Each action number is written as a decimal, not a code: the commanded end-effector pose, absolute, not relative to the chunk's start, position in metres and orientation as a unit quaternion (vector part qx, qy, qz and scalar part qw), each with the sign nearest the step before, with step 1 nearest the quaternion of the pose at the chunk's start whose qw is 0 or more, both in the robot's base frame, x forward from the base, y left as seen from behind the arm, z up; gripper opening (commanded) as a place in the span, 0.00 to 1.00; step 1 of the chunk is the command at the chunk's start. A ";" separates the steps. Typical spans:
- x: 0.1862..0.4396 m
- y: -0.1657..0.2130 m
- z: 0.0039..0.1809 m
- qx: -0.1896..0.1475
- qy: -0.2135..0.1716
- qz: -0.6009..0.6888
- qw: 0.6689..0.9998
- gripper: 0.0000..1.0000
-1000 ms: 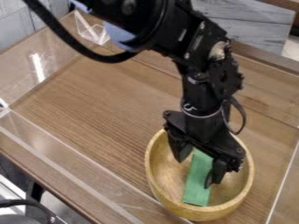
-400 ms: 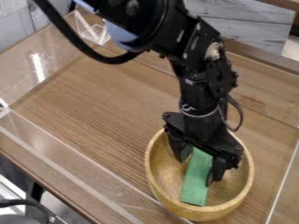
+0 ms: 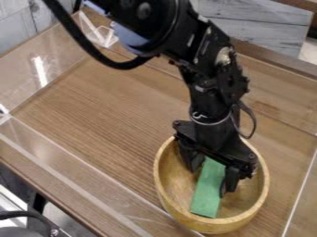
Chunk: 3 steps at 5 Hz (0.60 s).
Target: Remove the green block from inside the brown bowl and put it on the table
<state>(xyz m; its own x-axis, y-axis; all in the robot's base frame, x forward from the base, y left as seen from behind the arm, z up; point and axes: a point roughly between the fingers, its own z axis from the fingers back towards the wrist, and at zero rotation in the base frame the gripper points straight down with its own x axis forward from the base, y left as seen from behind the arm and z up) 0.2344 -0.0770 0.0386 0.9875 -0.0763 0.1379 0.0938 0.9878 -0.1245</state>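
A single camera looks down at a slant from above one corner of the brown wood-grain table [image 3: 111, 106], fairly near. The low clear plastic walls [image 3: 50, 143] run along the left and lower edges. The round light-brown wooden bowl [image 3: 173, 199] sits low and right, the black robot arm [image 3: 198, 65] entering from the top.

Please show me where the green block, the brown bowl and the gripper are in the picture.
green block [image 3: 209, 193]: camera view, middle of its flat top face.
brown bowl [image 3: 171, 204]: camera view, near-left rim.
gripper [image 3: 216, 165]: camera view, between its open fingertips.
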 end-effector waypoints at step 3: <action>0.240 -0.075 0.058 -0.076 -0.071 -0.031 0.994 0.00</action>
<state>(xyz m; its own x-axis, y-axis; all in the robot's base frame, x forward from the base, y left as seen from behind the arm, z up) 0.2283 -0.0739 0.0421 0.9950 -0.0589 0.0803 0.0695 0.9883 -0.1360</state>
